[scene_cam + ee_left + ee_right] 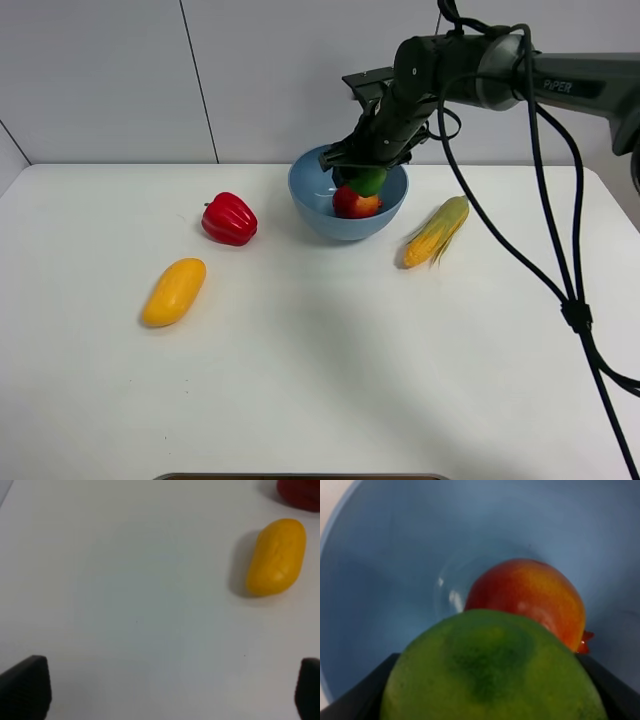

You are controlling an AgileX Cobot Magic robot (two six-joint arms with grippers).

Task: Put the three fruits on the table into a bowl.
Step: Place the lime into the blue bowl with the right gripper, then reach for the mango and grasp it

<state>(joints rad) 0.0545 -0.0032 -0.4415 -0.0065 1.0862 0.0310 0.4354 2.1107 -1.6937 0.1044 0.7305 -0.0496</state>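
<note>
Over the light-blue bowl [312,198], the right arm [470,68] is reaching in from the right side of the scene, its forearm running roughly level and its wrist bending down toward the bowl's opening. The right end effector [365,172] is clamping the glossy green fruit [369,181] between its dark fingers and holding it just inside the rim. Directly beneath it, the red-yellow fruit [356,204] is resting on the bowl's floor; the wrist view is looking past the green fruit at it, but whether the two fruits are touching is hard to tell. Black cables [560,250] are hanging from the arm and trailing down on the right.

The left end effector [167,690] is hovering above bare counter with its jaws spread wide and nothing between them; only its two dark fingertips [25,687] are showing at the frame's corners.

The mango [174,291] is lying on its side on the white counter [320,390], well apart from the bowl on the left half. A red bell pepper [229,219] is sitting between the mango and the bowl, and a corn cob [437,231] with a green husk is lying just beside the bowl on its right. A pale panelled wall [100,80] is standing behind the counter.
</note>
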